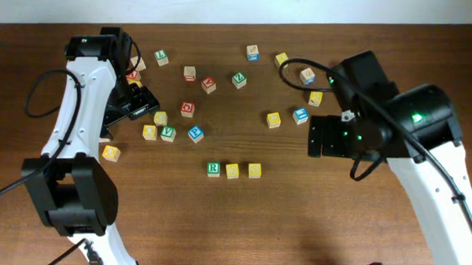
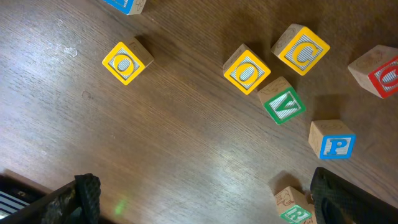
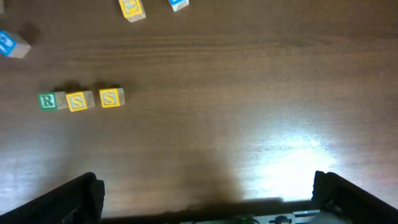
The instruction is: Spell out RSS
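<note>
The word is already laid out. The green R cube (image 1: 213, 169), the first S cube (image 1: 232, 171) and the second S cube (image 1: 254, 170) stand in one straight row on the counter (image 1: 296, 221), in reading order from left to right. Their letters face up. The right wrist view shows the same order. The three are close side by side, but I cannot tell if they really touch.

The row sits in a free part of the counter, apart from the other scattered cubes further back. I think this is on purpose, so that the word reads alone and no foreign letter mixes in.

The right hand (image 3: 205, 190) is released. Its two fingers are spread wide at the lower corners of its view, and only bare wood lies between them. It is well apart from the row, on the row's right side, where it cannot knock the last S.

The left hand (image 2: 205, 186) is released as well and carries nothing. It hangs over the loose group on the left, to the left of the green V cube (image 2: 283, 102) and the blue P cube (image 2: 334, 140), which the word does not need.

In my judgement the task is finished. The only care left is to pull both arms away without touching the row.
</note>
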Tool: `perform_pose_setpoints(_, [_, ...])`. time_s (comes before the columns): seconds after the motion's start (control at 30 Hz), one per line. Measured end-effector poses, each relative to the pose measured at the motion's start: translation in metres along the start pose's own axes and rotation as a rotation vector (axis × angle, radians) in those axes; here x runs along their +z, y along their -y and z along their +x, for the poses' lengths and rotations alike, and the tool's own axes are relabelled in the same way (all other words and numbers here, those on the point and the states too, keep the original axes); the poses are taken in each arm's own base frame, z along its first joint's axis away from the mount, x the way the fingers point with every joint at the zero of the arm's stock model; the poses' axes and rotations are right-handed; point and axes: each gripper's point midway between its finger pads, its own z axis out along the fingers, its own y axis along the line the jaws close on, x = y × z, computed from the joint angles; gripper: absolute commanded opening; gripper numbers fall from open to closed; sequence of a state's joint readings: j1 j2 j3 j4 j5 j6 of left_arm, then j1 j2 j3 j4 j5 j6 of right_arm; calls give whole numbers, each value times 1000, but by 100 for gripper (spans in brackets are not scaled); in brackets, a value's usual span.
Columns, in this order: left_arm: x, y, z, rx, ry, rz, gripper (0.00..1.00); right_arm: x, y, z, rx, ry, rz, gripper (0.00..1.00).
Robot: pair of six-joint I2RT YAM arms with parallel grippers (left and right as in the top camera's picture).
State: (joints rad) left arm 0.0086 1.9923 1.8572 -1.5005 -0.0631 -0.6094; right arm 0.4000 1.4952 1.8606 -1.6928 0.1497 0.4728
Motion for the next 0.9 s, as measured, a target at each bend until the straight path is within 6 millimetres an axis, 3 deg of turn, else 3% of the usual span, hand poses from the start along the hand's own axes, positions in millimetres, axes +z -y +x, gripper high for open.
perform_pose_setpoints(0.07, [0,0,0,0,0,1,99,17,11,9,-11,-65,40,98])
perform_pose_setpoints(0.17, [0,0,0,0,0,0,99,34,52,8,125,-125,99,98])
perform_pose_setpoints(0.27, [0,0,0,0,0,0,99,36,50,-2,133,-88,86,98])
perform_pose_setpoints(0.4, [0,0,0,0,-1,0,99,46,38,-40,148,49,34,98])
perform_pose_setpoints(0.57, [0,2,0,-1,0,9,99,51,37,-36,140,14,39,98])
perform_pose_setpoints(0.63, [-1,17,-13,-4,44,79,100,52,31,-34,140,-3,5,99])
perform_pose_setpoints(0.67, [-1,16,0,-2,-12,83,91,53,31,-30,138,-20,2,82])
perform_pose_setpoints(0.7, [-2,21,9,3,-57,118,88,53,31,-27,137,-34,4,73])
perform_pose_setpoints(0.73, [-2,28,16,51,-84,151,84,53,32,-22,132,-53,7,71])
perform_pose_setpoints(0.8, [-2,52,51,259,-165,201,75,58,32,-16,129,-81,14,72])
perform_pose_setpoints(0.83, [0,59,68,341,-188,189,74,66,32,-13,128,-95,18,87])
perform_pose_setpoints(0.9, [10,72,109,511,-228,112,75,87,32,-5,125,-135,31,89])
